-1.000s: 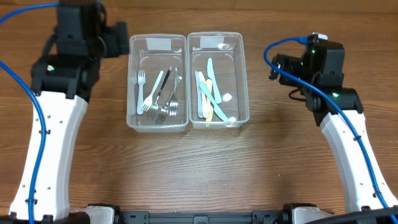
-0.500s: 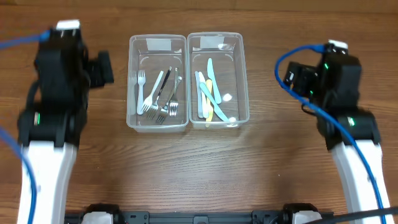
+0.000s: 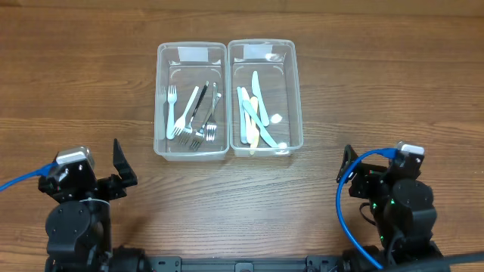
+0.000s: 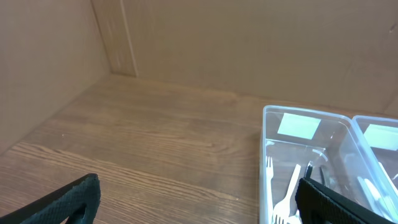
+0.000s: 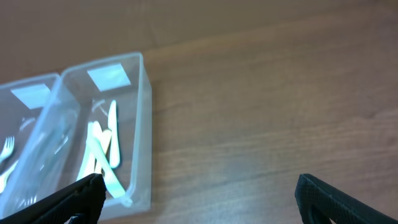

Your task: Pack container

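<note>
Overhead, two tubs sit side by side on the far half of the brown wooden surface [image 3: 242,204], and their rims meet down the middle. The left clear plastic tub [image 3: 159,98] holds a loose heap of forks [image 3: 193,121], some white plastic and some darker and metal-looking, lying mostly lengthwise. The right clear plastic tub [image 3: 297,98] carries the pastel cutlery [image 3: 255,113], pale blue, yellow and white pieces crossed over one another. Each tub has a white rectangular label [image 3: 194,54] at its far end.

Both arms are down at the near edge, well apart from the tubs. The left end effector [image 3: 125,165] sits at the near left corner with its black fingers spread wide and only bare wood between them. A blue cable [image 3: 23,183] trails off its side. The right end effector [image 3: 349,181] is at the near right corner, jaws just as wide and gripping nothing.

In the left wrist view the two dark fingertips [image 4: 71,199] sit in the bottom corners. Open wood lies ahead, and the left clear plastic tub [image 4: 266,149] is at the right with white forks [image 4: 290,190] showing inside. In the right wrist view the fingertips [image 5: 78,194] are again far apart. The right clear plastic tub [image 5: 147,124] stands off to the left, with pastel cutlery [image 5: 99,149] showing through its wall.
</note>
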### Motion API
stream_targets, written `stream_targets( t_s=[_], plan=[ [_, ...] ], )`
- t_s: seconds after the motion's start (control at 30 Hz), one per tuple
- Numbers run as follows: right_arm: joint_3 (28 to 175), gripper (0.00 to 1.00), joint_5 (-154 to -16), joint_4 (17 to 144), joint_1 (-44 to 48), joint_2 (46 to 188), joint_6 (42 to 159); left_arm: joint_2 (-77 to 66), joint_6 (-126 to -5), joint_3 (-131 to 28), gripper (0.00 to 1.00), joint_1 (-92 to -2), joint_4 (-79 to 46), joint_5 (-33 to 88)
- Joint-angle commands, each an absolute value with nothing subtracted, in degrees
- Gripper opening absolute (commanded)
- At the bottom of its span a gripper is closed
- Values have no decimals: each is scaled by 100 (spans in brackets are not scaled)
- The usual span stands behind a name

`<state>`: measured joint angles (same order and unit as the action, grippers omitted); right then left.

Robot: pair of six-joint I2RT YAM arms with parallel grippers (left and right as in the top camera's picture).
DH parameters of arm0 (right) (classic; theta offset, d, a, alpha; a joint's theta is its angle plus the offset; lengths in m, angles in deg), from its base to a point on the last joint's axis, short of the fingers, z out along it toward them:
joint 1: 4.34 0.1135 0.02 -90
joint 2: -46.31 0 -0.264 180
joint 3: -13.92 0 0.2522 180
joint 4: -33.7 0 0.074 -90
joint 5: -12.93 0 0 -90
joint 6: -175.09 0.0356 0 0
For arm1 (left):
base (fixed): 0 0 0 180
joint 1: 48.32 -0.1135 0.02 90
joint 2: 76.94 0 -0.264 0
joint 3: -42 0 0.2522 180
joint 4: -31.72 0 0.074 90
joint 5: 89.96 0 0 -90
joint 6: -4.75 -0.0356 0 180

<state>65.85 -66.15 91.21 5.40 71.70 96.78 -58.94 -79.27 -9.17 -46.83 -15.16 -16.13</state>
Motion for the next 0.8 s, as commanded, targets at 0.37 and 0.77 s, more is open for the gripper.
stream_targets(
  t_s=[0.37,0.77],
  plan=[
    [6426,100,-6788,9630,562,7194,9752,-5966,-7901,-823,100,-4641,-3628,-1691],
    [6286,100,-7149,9676,240,6232,9730,-5964,-7901,-823,100,-4641,-4375,-1689]
  ],
)
